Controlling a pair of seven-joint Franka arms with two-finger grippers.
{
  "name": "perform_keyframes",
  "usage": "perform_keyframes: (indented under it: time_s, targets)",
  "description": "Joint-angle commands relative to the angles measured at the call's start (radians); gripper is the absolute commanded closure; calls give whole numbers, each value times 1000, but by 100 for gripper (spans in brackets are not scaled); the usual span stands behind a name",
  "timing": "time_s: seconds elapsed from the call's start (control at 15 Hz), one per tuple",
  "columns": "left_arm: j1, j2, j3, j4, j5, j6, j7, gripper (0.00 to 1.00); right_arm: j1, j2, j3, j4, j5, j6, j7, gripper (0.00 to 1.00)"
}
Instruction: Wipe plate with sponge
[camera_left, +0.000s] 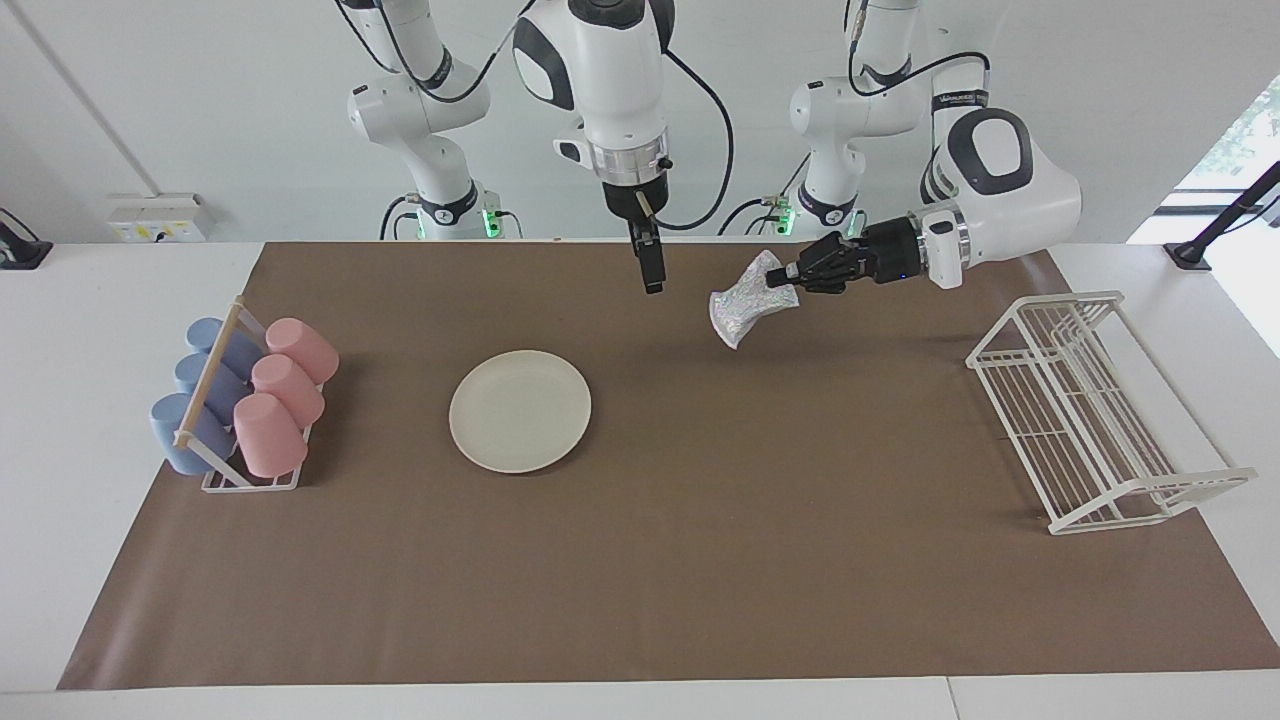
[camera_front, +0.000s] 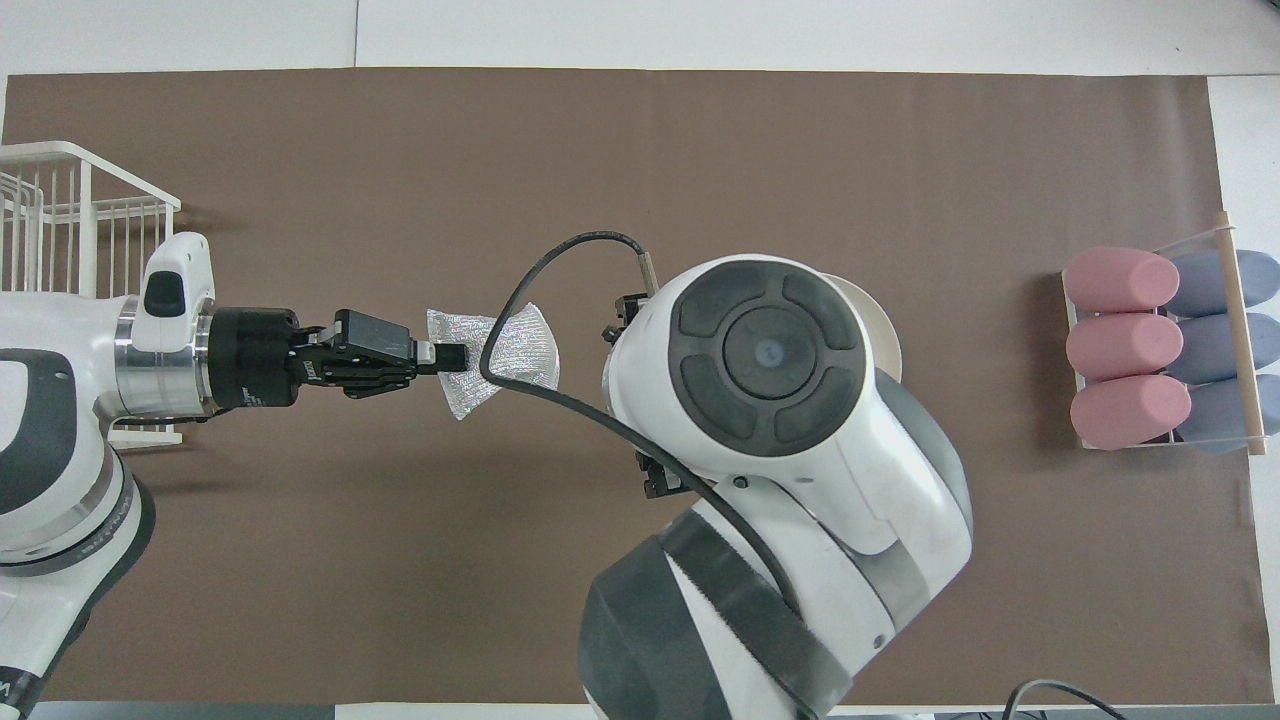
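The cream-white plate (camera_left: 520, 410) lies flat on the brown mat (camera_left: 700, 560). In the overhead view only a sliver of the plate's rim (camera_front: 885, 335) shows past the right arm. My left gripper (camera_left: 775, 280) (camera_front: 450, 356) is shut on the silvery glittery sponge (camera_left: 745, 300) (camera_front: 525, 355) and holds it in the air over the mat, toward the left arm's end from the plate. The sponge hangs down from the fingers. My right gripper (camera_left: 653, 285) points straight down, raised over the mat by the plate's edge, touching nothing.
A cup rack (camera_left: 245, 400) (camera_front: 1160, 350) with pink and blue cups stands at the right arm's end of the mat. A white wire dish rack (camera_left: 1090, 410) (camera_front: 70, 220) stands at the left arm's end.
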Motion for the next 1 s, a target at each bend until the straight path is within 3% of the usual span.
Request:
perform_keyframes:
  time_s: [0.0, 0.4, 0.53, 0.94]
  targets:
    - [-34, -35, 9, -60, -53, -3, 83, 100, 10, 35, 8, 27, -44, -3, -38, 0]
    - [-48, -31, 9, -86, -63, -54, 137, 100, 18, 123, 10, 107, -27, 0, -59, 0]
    - [-64, -28, 11, -87, -73, -46, 151, 100, 36, 124, 10, 103, 34, 45, -53, 0]
    - [-65, -28, 9, -89, -76, -47, 157, 100, 51, 123, 10, 83, 44, 52, -28, 0]
